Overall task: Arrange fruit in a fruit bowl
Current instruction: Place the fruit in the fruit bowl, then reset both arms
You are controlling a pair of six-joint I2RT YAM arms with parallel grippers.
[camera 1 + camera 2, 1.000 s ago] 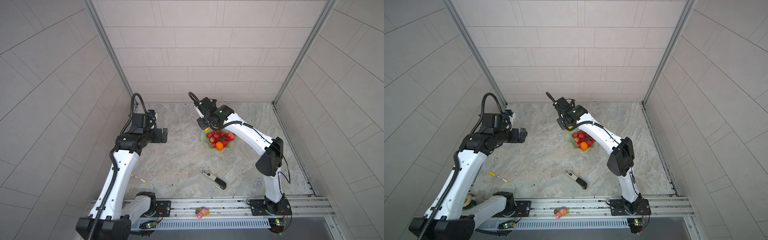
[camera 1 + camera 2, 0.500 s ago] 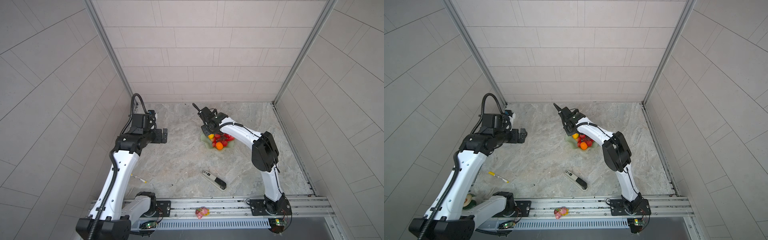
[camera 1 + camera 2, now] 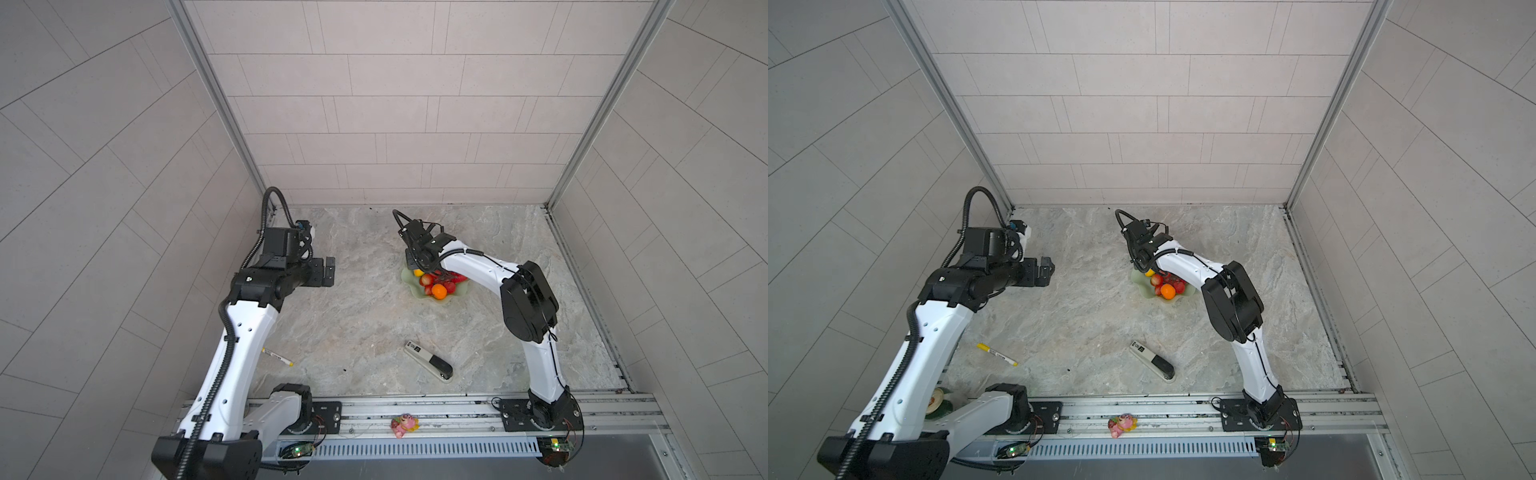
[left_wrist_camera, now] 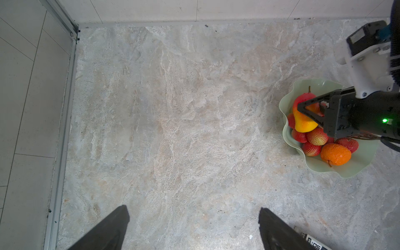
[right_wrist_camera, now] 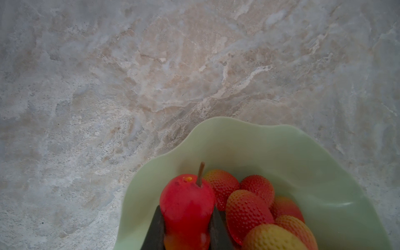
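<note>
Gripping the red-and-yellow pear-shaped fruit (image 5: 186, 192) across its body, the right claw (image 5: 187, 216) has a finger pressed to each side, stem pointing away from the wrist, apparently so the fruit can be laid among the others. It sits low in the far-left part of the mint-green scalloped fruit bowl (image 5: 249, 138), beside the bumpy red fruits (image 4: 317, 136); the orange (image 4: 335, 153) lies at the near side. The bowl stands right of centre, on the far half of the bench (image 4: 173, 108). The left claw (image 4: 193, 209) hangs wide open and empty, well apart to the left, probably to leave room.
</note>
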